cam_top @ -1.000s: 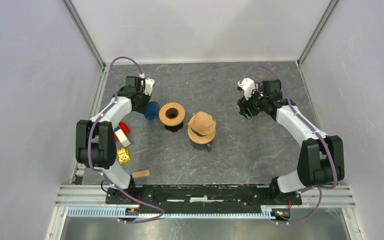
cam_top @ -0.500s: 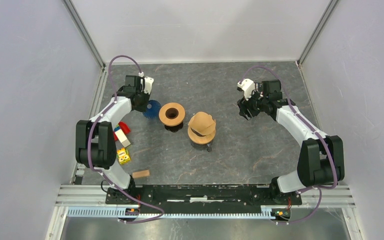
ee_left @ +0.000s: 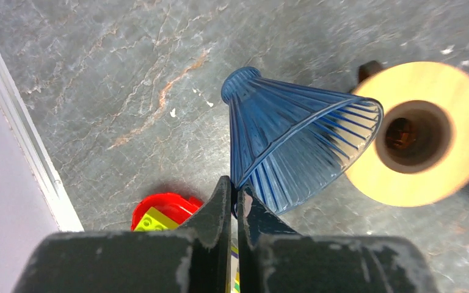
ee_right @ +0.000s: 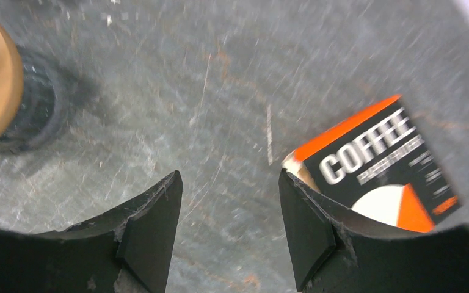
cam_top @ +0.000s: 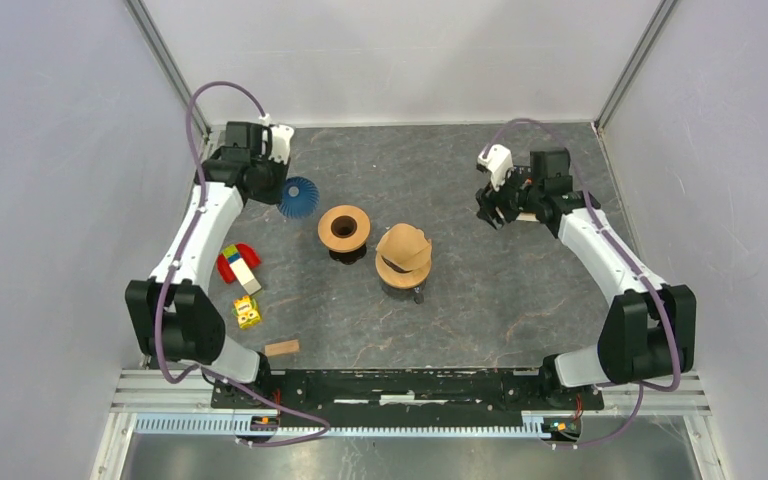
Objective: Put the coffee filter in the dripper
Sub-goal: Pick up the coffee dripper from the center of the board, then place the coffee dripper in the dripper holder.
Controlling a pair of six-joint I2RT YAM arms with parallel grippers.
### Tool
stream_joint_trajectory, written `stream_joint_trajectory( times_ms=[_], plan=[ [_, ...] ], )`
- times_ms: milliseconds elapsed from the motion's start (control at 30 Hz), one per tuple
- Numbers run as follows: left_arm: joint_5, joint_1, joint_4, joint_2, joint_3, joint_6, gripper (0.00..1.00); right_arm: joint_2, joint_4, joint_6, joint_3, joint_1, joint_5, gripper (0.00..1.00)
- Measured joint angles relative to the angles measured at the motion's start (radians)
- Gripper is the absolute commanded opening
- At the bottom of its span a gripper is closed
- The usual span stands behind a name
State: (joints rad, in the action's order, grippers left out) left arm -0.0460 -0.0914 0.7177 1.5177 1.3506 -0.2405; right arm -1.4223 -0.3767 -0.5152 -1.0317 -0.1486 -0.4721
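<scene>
left pincer (ee_left: 234,188): I am pinching the rim of the blue dripper (ee_left: 293,137) | right pincer (ee_right: 229,183): I am holding it spread, empty, seemingly just beside the coffee box (ee_right: 375,168)

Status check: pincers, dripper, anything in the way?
Left pincer shut on blue dripper, tipped sideways near wooden stand. Right pincer open, empty, coffee box beside it. Brown filter untouched, nothing blocking it.
</scene>
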Motion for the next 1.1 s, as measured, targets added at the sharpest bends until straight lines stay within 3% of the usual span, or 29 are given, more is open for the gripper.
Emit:
stream_joint_trajectory(
  times_ms=[267,467,800,1100],
  plan=[
    [-0.149,0.0,0.214,-0.04,0.191,0.06,0.02,0.023,-0.022,-0.043,-0.241,-0.057,-0.04,0.67],
    [-0.298,0.0,0.32,-0.038,0.22,0.101,0.02,0.038,-0.042,-0.093,-0.343,-0.246,-0.01,0.68],
    [-0.473,-0.004,0.351,0.032,0.233,0.172,0.02,-0.035,-0.163,-0.241,-0.557,-0.547,0.101,0.67],
    [-0.511,-0.013,0.352,0.112,0.233,0.218,0.02,-0.177,-0.278,-0.367,-0.64,-0.768,0.222,0.64]
  ],
)
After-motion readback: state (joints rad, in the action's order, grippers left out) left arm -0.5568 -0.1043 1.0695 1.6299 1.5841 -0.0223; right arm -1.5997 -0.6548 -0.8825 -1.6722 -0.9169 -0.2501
